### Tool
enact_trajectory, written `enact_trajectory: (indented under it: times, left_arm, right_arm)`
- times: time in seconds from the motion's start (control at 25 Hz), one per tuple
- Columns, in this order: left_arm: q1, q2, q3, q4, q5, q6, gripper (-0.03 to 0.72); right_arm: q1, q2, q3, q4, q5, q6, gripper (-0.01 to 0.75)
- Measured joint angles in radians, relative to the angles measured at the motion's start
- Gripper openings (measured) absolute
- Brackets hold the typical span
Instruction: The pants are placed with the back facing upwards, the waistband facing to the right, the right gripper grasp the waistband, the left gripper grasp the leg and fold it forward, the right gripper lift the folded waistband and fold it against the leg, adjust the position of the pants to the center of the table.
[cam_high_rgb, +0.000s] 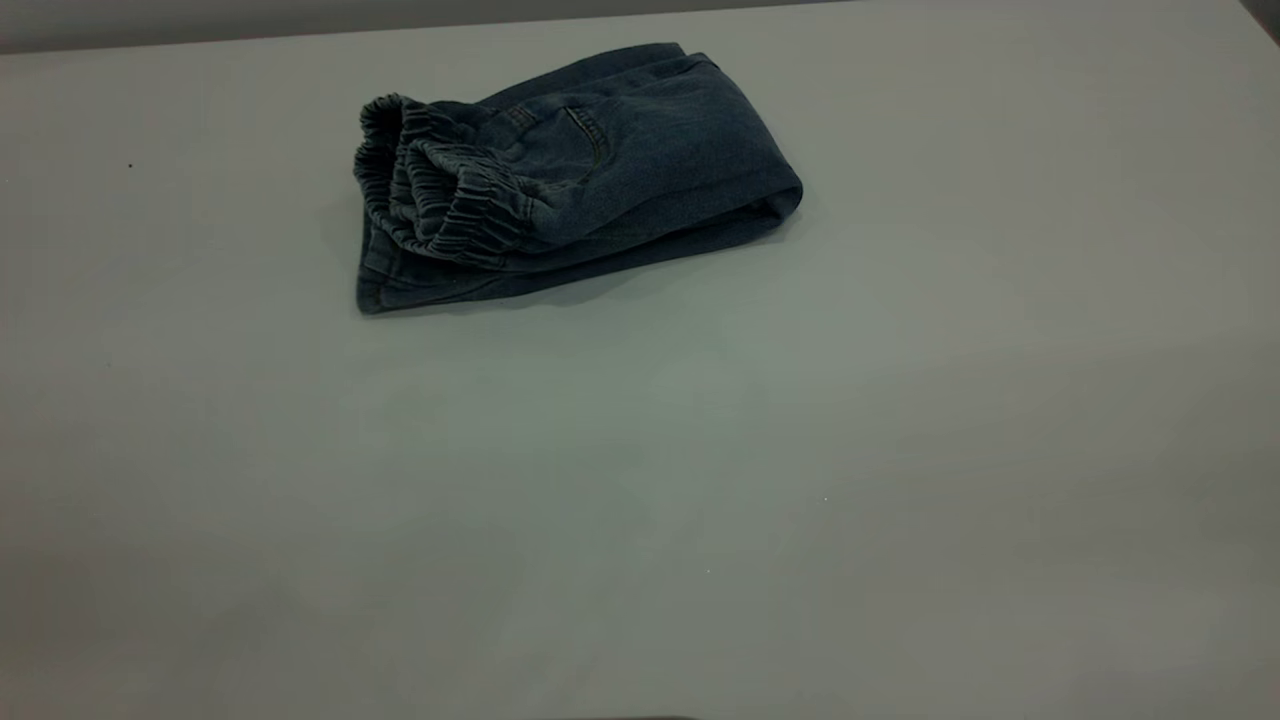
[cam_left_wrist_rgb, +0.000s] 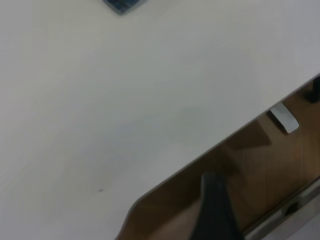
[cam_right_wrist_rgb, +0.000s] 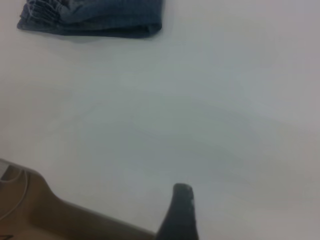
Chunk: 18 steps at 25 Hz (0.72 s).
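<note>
exterior view: the pants (cam_high_rgb: 580, 170) lie folded into a compact bundle on the table (cam_high_rgb: 700, 480), off toward eleven o'clock from the table's middle. their long axis runs roughly from nine to three o'clock, with the ruffled waistband (cam_high_rgb: 430, 195) stacked on top at the nine o'clock end and a rounded fold at the three o'clock end. no arm shows here. judging by this, both folds look done and only the shift toward the centre seems left, a move toward five o'clock.

left wrist view: the left gripper (cam_left_wrist_rgb: 216, 210) hangs by the table's edge, over a brown floor, with only one dark finger in sight; whether it is open or closed cannot be told. just a blue corner of the pants peeks in, well apart from it.

right wrist view: the right gripper (cam_right_wrist_rgb: 180, 212) also sits near the table's edge, one finger visible, state not discernible. more of the bundle shows here, waistband included, still well apart. which arm is nearer cannot be settled.
</note>
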Motion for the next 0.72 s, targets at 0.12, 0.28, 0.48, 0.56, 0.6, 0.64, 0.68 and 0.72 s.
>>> enact_trajectory:
  times: [0.12, 0.28, 0.48, 0.56, 0.6, 0.64, 0.68, 0.72]
  left_arm:
    - [0.000, 0.000, 0.001, 0.000, -0.002, -0.001, 0.463]
    - [0.000, -0.002, 0.001, 0.000, -0.003, -0.002, 0.463]
    - [0.000, -0.003, 0.001, 0.000, -0.003, -0.002, 0.463]
    - [0.039, -0.005, 0.001, 0.000, -0.003, -0.001, 0.463]
    - [0.086, -0.006, 0.001, 0.000, -0.003, -0.001, 0.463]
    - [0.132, -0.008, 0.001, 0.000, -0.003, -0.001, 0.463]
    - [0.190, -0.011, 0.001, 0.000, -0.003, -0.001, 0.463]
    - [0.238, -0.018, 0.001, 0.000, -0.003, -0.001, 0.463]
  right_arm:
    - [0.000, 0.000, 0.000, 0.000, 0.000, 0.000, 0.580]
    - [0.000, 0.000, 0.000, 0.000, 0.000, 0.000, 0.580]
    - [0.000, 0.000, 0.000, 0.000, 0.000, 0.000, 0.580]
    - [0.000, 0.000, 0.000, 0.000, 0.000, 0.000, 0.580]
    - [0.000, 0.000, 0.000, 0.000, 0.000, 0.000, 0.580]
    - [0.000, -0.001, 0.000, 0.000, 0.000, 0.000, 0.580]
    - [-0.001, -0.004, 0.000, 0.000, 0.000, 0.000, 0.580]
    - [-0.002, -0.007, 0.000, 0.000, -0.001, 0.000, 0.580]
